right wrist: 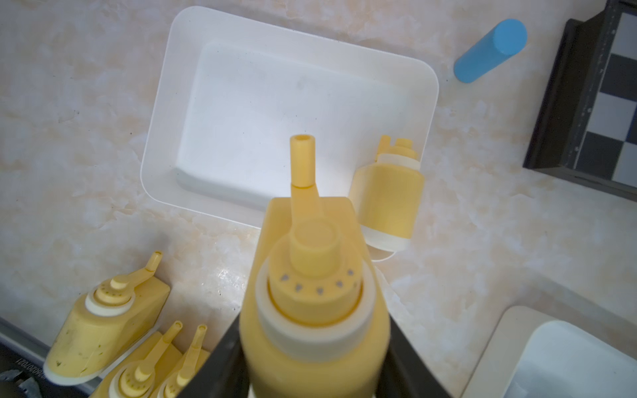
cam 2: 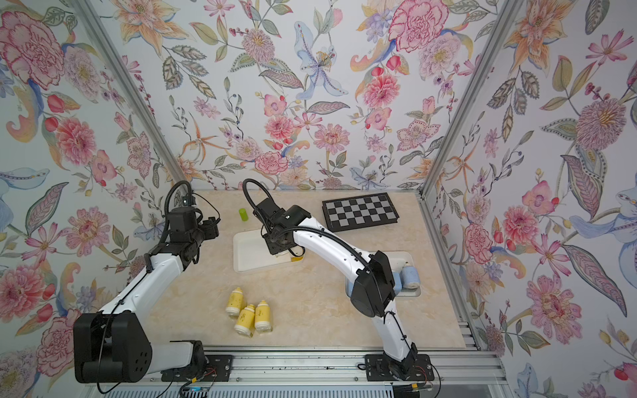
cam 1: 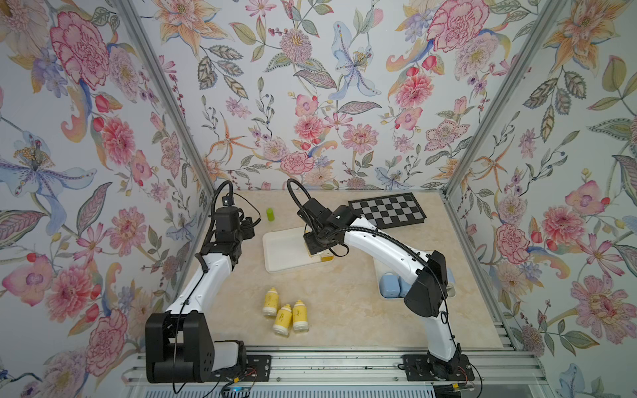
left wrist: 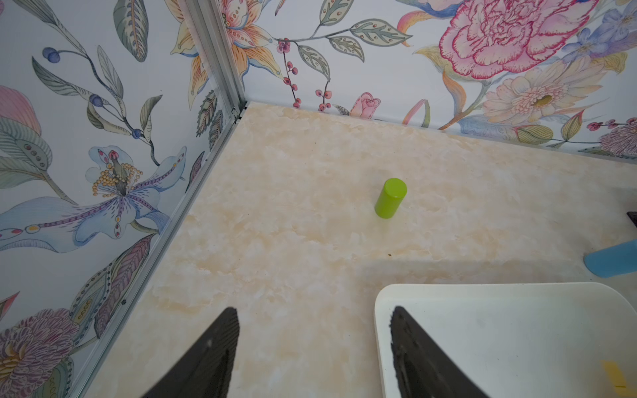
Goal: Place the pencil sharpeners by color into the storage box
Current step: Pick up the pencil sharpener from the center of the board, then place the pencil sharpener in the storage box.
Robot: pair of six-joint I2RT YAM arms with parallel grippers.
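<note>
Above the near right corner of the white storage box [cam 1: 275,248], a yellow pencil sharpener [right wrist: 310,303] is gripped by its body between the fingers [right wrist: 220,365] of the right gripper [right wrist: 315,358]. In the right wrist view its long axis is seen to run out along the fingers, with the ribbed tip and thin crank leading toward the box, while its white base is cut off by the frame edge. In both top views this piece is almost wholly hidden under the wrist. A second yellow sharpener [right wrist: 386,196] is found inside that same corner of the box, white base nearest the corner; whether it stands or leans cannot be told. Three more yellow sharpeners [cam 1: 283,318] are laid on their sides on the tabletop [cam 1: 344,310] toward the front edge, close together, with long axes running front to back, tips pointed at the far wall and white bases toward the robot. The pale-blue sharpeners [cam 2: 410,275] are seen in a second white box [cam 2: 412,293] to the right, largely masked by the right arm, so their number and facing cannot be made out. The left gripper [left wrist: 313,355] is held with fingers parted and nothing between them, just beside the storage box's far left corner. A green cylinder [cam 1: 270,214] is stood upright behind the box; a blue cylinder [right wrist: 489,51] and a chessboard [cam 1: 386,210] are seen beyond it.
</note>
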